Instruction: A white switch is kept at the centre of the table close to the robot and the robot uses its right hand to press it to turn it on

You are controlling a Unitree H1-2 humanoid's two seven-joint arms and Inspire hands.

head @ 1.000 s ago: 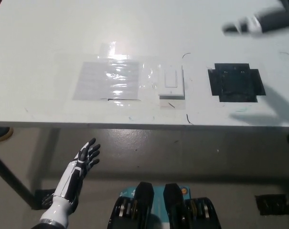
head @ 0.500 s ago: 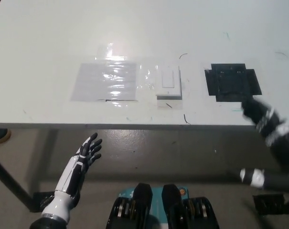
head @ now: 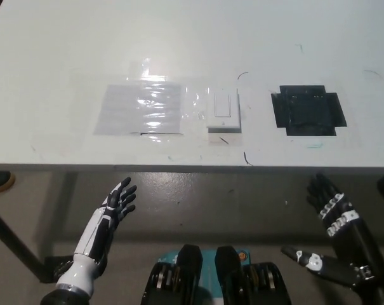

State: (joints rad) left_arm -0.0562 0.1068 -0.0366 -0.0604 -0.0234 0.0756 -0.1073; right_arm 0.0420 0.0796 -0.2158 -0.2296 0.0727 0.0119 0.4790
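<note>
I see the white switch [head: 223, 110] near the tabletop's [head: 52, 51] front edge, about midway along, long axis running front to back. My right hand [head: 331, 204], fingers spread and empty, hangs below that edge; the switch lies forward and leftward. My left hand [head: 117, 204] rests low, open.

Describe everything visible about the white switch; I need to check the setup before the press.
The white switch is a rectangular wall-style plate with a tall rocker paddle in its middle, plastic by its look. It lies flat on the white table near the front edge, between a clear taped sheet and a black taped patch. Nothing touches it; on or off cannot be told.
</note>
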